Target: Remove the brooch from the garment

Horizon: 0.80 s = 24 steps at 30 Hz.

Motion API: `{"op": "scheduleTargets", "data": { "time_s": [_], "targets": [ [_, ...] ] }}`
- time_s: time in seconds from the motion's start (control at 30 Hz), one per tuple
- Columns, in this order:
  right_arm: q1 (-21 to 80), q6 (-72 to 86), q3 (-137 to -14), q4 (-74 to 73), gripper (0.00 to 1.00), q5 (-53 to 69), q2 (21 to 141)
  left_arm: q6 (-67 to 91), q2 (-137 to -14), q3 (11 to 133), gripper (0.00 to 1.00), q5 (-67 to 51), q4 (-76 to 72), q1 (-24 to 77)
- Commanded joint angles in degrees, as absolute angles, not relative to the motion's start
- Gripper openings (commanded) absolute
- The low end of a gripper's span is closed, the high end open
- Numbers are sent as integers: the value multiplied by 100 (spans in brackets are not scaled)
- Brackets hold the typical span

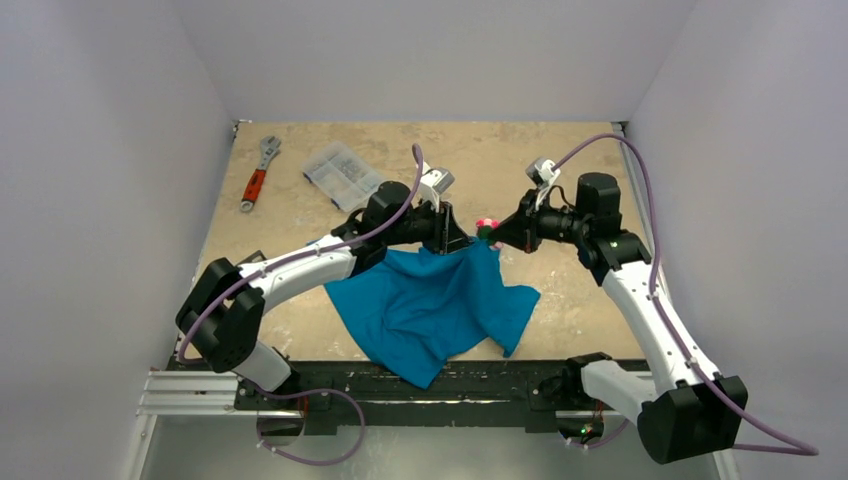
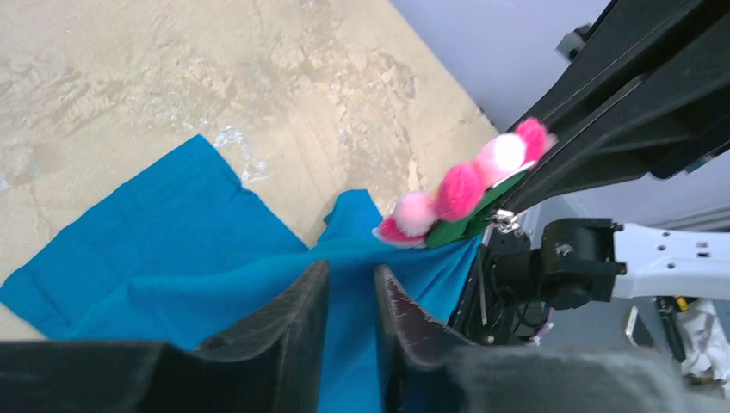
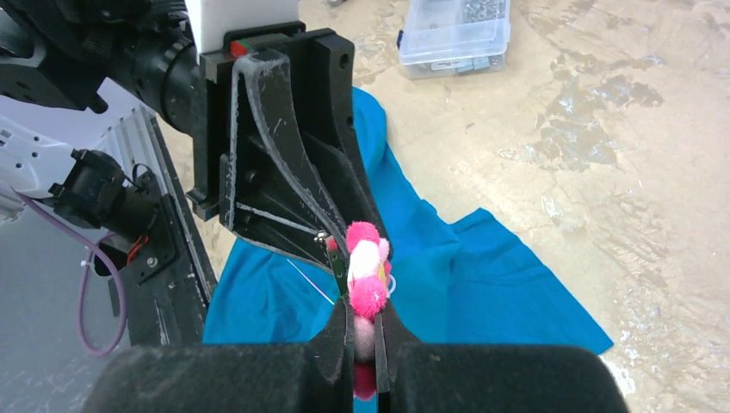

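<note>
The teal-blue garment (image 1: 430, 305) hangs by a raised fold from the brooch in my right gripper, while my left gripper is partly open and opening, with no cloth gripped; the rest drapes onto the table. The brooch (image 1: 487, 226), pink and white pompom petals on a green backing, sits at the top edge of that fold. My right gripper (image 1: 497, 233) is shut on the brooch (image 3: 367, 284), which sticks out between its fingers. In the left wrist view the brooch (image 2: 460, 191) lies just above the cloth edge, against the right gripper's black fingers (image 2: 594, 129). Whether the pin is free of the cloth cannot be told.
A clear plastic box of small parts (image 1: 343, 172) and a red-handled wrench (image 1: 258, 174) lie at the far left of the tan table (image 1: 560, 170). The box also shows in the right wrist view (image 3: 454, 33). Walls close in both sides.
</note>
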<state>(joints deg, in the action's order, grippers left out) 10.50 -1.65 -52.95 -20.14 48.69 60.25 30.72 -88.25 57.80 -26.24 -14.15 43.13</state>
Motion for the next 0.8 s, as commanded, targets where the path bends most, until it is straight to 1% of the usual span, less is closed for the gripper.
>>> {"op": "scheduleTargets", "data": {
  "time_s": [0.0,0.03,0.1,0.17,0.3,0.4,0.47,0.57,0.77],
  "targets": [
    [1065,-183,-5318,-1645,0,4825,5932,3029,-8739,5747,32,-2659,-1479,4286],
    [1067,-202,-5318,-1655,0,4828,5940,3055,-8695,5627,37,-2793,-1803,4274],
    [1064,-239,-5309,-1693,0,4809,5962,3203,-8623,5440,41,-2989,-2302,4264],
    [1067,-263,-5309,-1724,0,4820,5980,3265,-8582,5340,42,-3122,-2499,4231],
    [1066,-391,-5378,-1753,0,4959,6035,2969,-8440,5151,42,-3283,-2441,4031],
    [1066,-850,-5511,-2062,0,4837,6038,2446,-8280,5017,42,-3441,-2224,3850],
    [1070,-1090,-5531,-2159,0,4782,6050,2162,-8218,5003,43,-3614,-2095,3772],
    [1071,-1779,-5608,-2451,0,4572,6103,1735,-8113,4985,50,-3733,-1960,3761],
    [1072,-3403,-5692,-2760,0,3748,6215,1299,-7993,4966,59,-3772,-1802,3770]
  ]
}}
